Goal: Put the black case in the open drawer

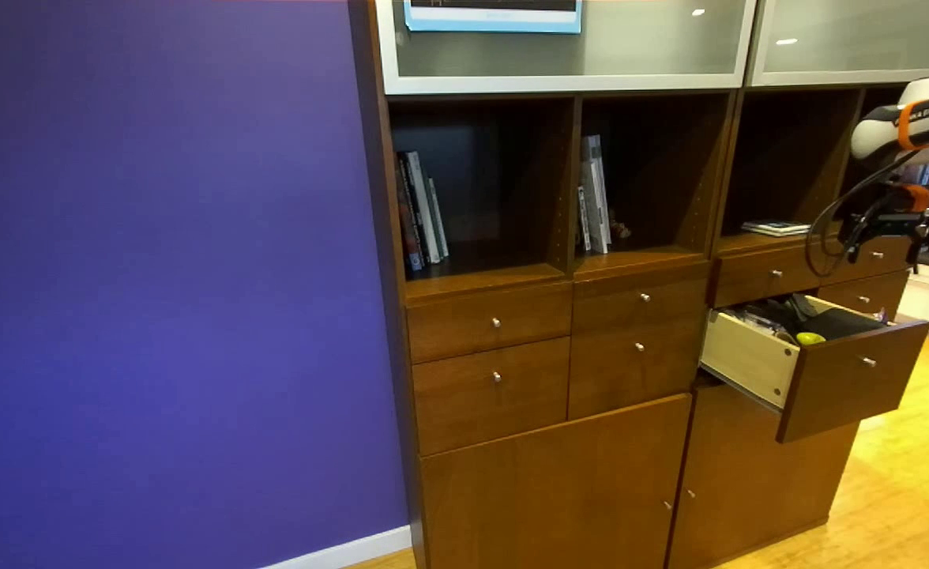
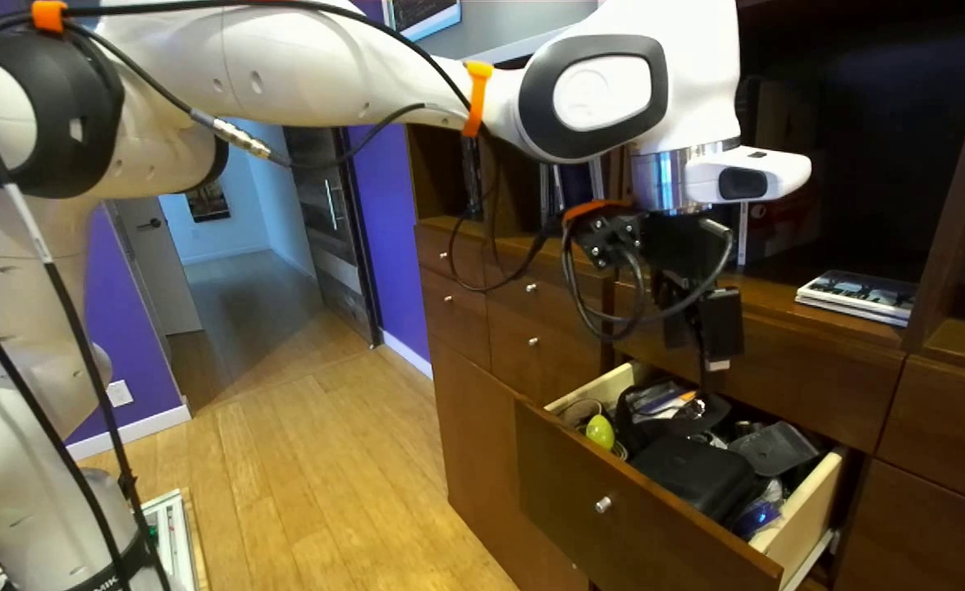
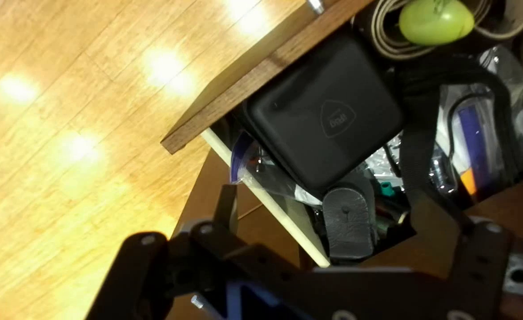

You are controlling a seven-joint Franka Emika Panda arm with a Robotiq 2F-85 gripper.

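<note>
A purple wall [image 1: 164, 276] stretches beside the brown cabinet [image 1: 543, 490], and the white arm [image 2: 310, 70] reaches across in front of it in an exterior view. The open drawer [image 2: 655, 542] juts from the cabinet, under the arm's jaws, which hang above it spread wide apart. Inside it lies the black case [image 3: 323, 93], logo up, close behind the drawer's front. Neighbours hem it in: a black strap [image 3: 419, 138] runs along one side, clear plastic with a blue edge [image 3: 240, 153] shows in the gap towards the drawer's side wall, and a dark pouch [image 3: 346, 226] sits just beside one corner. Near another corner lies a coiled band [image 3: 382, 40], overlapped by a yellow-green egg-shaped thing [image 3: 437, 23]. Between strap and pouch shows a small teal piece [image 3: 387, 189]; the rest of the jumble there is too tangled to tell apart.
</note>
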